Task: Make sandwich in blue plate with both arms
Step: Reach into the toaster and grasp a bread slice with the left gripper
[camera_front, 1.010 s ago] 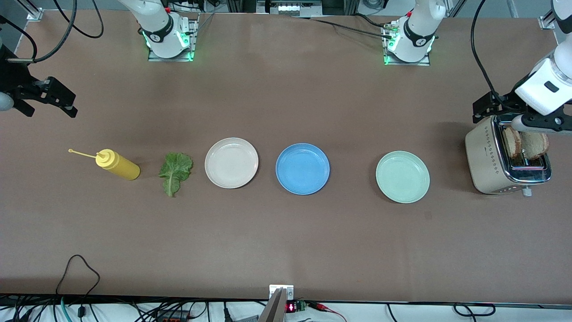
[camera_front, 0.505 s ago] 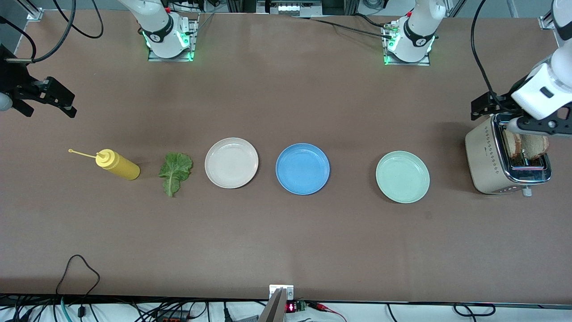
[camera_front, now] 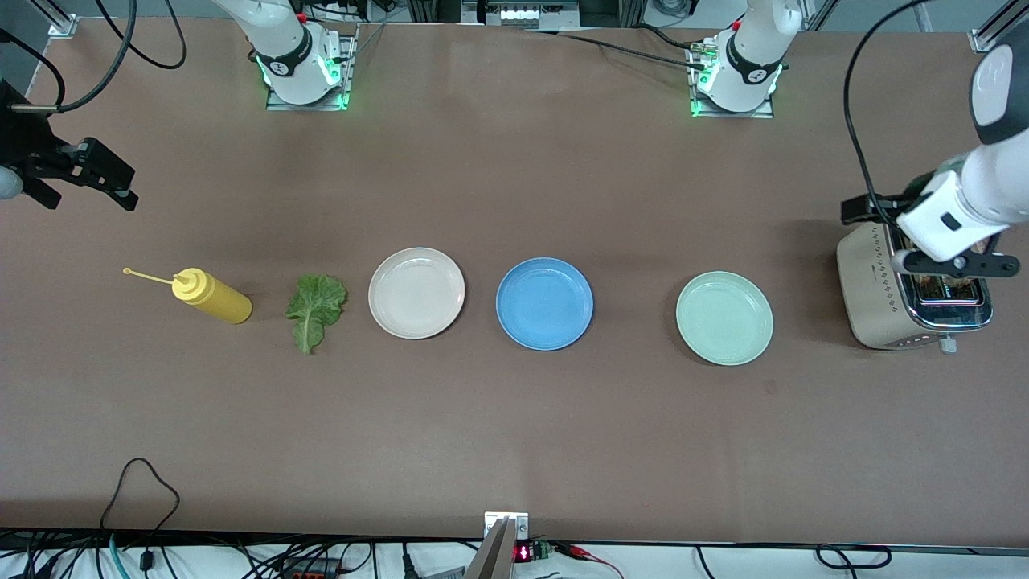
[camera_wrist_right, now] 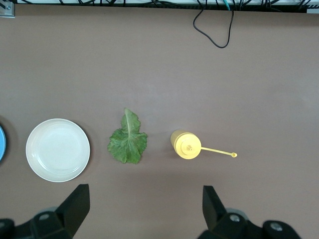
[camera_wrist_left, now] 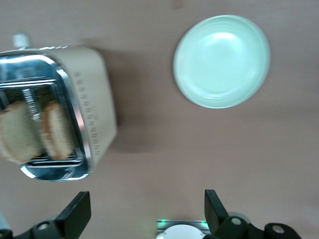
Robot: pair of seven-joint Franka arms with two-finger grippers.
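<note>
- Two bread slices (camera_wrist_left: 35, 134) stand in the slots of the cream toaster (camera_front: 872, 293) at the left arm's end of the table (camera_front: 514, 434).
- The left end effector (camera_wrist_left: 144, 211) hangs over the toaster, fingers spread wide, gripping nothing.
- The blue plate (camera_front: 545, 304) sits bare between the cream-white plate (camera_front: 416, 293) and mint-green plate (camera_front: 724, 318).
- The lettuce leaf (camera_front: 314, 310) lies beside the yellow squeeze bottle (camera_front: 211, 296).
- The right end effector (camera_wrist_right: 142, 211) waits above them, fingers apart and holding nothing.
</note>
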